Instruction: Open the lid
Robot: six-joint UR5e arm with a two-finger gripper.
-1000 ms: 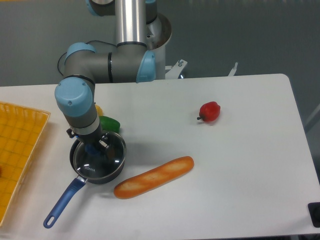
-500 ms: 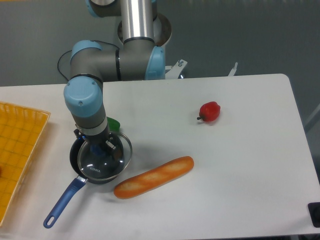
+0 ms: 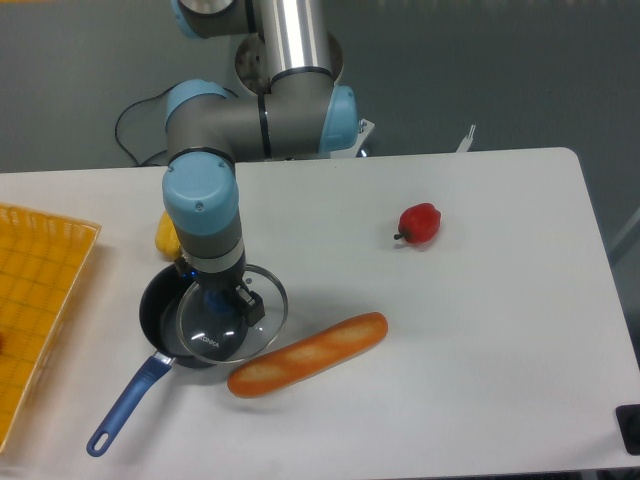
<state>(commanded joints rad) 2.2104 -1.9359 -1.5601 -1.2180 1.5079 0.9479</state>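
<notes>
The pincer (image 3: 222,297) is gripping the lid (image 3: 231,313) by its blue knob, lower left of frame, lid sitting offset right over the saucepan (image 3: 160,312). Looks mid-removal; next it probably needs carrying clear onto the tabletop (image 3: 480,330), avoiding the bread (image 3: 307,353).

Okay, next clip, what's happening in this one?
The arm's gripper is shut on the blue knob of the glass lid and holds it off-centre, shifted to the right of the dark blue saucepan, so the pan's left side is uncovered. A baguette lies just right of the pan, a red pepper farther off, a yellow item behind the arm, and an orange tray at the left edge.
</notes>
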